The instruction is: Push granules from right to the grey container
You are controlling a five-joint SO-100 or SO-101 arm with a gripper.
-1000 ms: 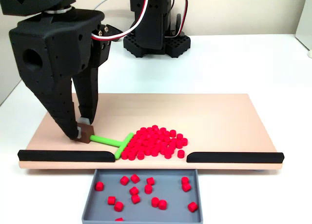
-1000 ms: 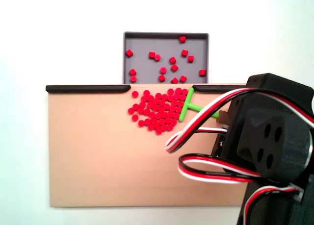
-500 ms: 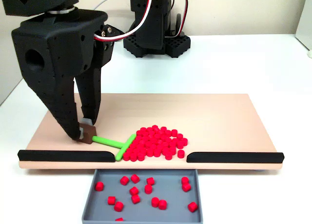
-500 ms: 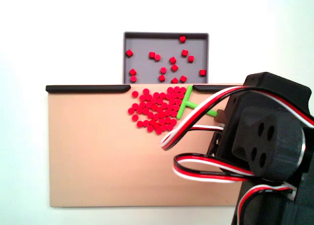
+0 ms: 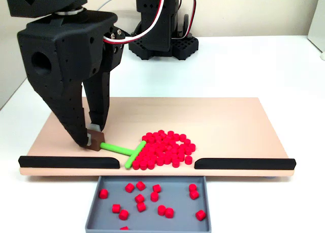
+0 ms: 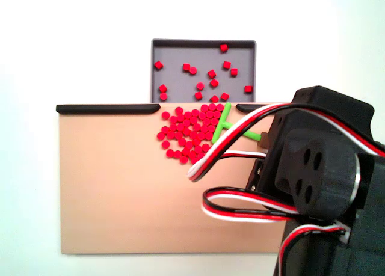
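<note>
Sliding rightward since a second ago in a fixed view, the tool point(image 5: 93, 138) is carrying the green pusher point(image 5: 123, 152) with it, packing the granules point(image 5: 165, 148) tighter. The tool is pinching a small brown block at the pusher's handle end, jaws nearly closed on it. Most granules are sitting heaped on the board point(image 5: 228, 121) beside the gap between two black strips point(image 5: 68, 162); others are already lying in the tray point(image 5: 151, 220) below. Pushing is underway. Next, the crossbar probably needs to be sweeping the heap toward the gap. The arm is reaching steeply down, its cables point(image 6: 240, 144) looping in another fixed view.
</note>
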